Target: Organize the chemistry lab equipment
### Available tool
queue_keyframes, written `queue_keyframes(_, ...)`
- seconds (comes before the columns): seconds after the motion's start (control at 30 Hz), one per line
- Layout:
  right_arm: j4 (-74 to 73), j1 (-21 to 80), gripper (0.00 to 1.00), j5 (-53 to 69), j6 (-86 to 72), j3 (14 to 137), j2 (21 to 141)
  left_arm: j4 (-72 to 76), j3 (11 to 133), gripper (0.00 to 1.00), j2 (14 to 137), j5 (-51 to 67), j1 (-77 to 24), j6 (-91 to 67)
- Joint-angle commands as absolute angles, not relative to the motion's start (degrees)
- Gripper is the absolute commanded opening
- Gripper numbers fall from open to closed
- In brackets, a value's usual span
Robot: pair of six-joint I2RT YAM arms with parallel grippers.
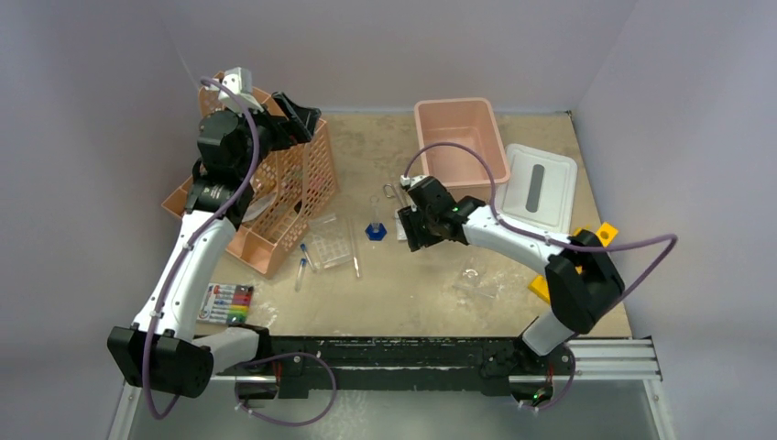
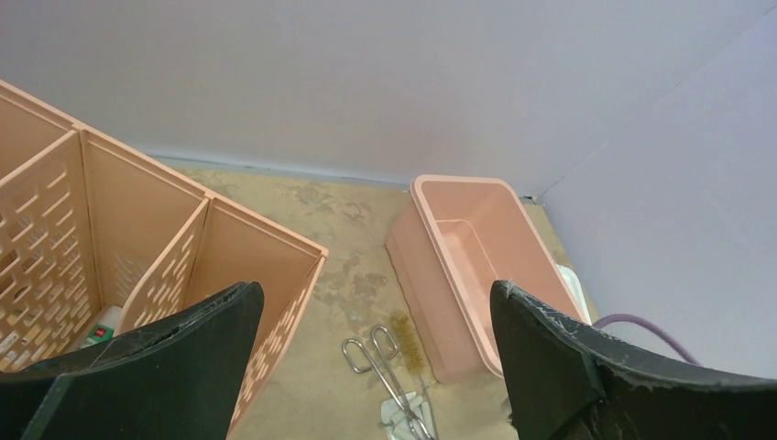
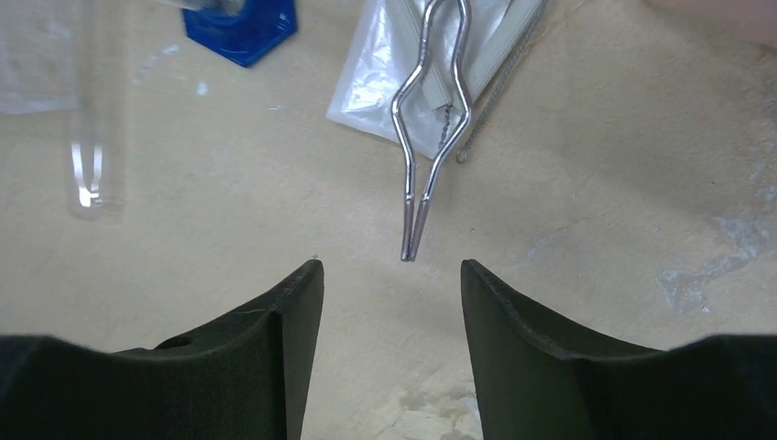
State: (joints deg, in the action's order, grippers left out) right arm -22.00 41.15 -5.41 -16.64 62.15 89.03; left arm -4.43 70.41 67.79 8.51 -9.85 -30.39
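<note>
We judge it barely begun. Forceps (image 3: 410,229) lie on the table just beyond our right gripper (image 3: 389,275), which gapes open and holds nothing. Left gripper (image 2: 374,289) is likewise open and empty, far left. Flask (image 1: 375,231), tubes (image 1: 300,268) and rack (image 1: 330,246) lie loose mid-table.

Two pairs of black fingers: the left fingers (image 2: 183,357) and the right fingers (image 3: 275,339).

One metal forceps (image 3: 431,137), its tips just ahead of the right fingers, lies on one white plastic pouch (image 3: 376,82). One flask with a blue base (image 1: 375,231) stands ahead and left of those fingers.

Farther to their left is one clear tube rack (image 1: 330,246). Beside it, as far as can be made out, are two blue-capped tubes (image 1: 306,255) and one glass rod (image 1: 355,261).

One clear dish (image 1: 472,275) sits back behind the right fingers.

One orange perforated organiser (image 2: 137,238) is below and left of the left fingers, and one pink tub (image 2: 467,257) is ahead of them.

Elsewhere on the bench (image 1: 412,302) are one white lid (image 1: 541,188), one pack of markers (image 1: 227,302) and two yellow blocks (image 1: 600,234).
</note>
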Motion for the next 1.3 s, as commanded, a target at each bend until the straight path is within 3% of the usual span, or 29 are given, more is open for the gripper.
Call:
queue_keyframes(0.0, -20.82, 42.10, 0.58, -11.22, -16.06, 62.93, 92.01, -0.88, 71.59, 0.94, 67.85, 8.38, -10.21, -31.55)
queue_keyframes(0.73, -15.61, 42.15, 0.34, -14.17, -16.15, 64.76, 102.57, -2.27, 73.12, 0.94, 68.93, 7.04, -10.28, -29.88)
queue_keyframes(1.1, -14.42, 42.12, 0.02, -15.08, -16.37, 63.15, 99.21, -2.56, 72.58, 0.93, 67.95, 6.86, -10.26, -29.85)
queue_keyframes(1.27, -13.84, 42.18, 0.00, -13.57, -17.74, 61.71, 95.55, -2.07, 71.46, 0.93, 67.27, 7.07, -10.28, -31.56)
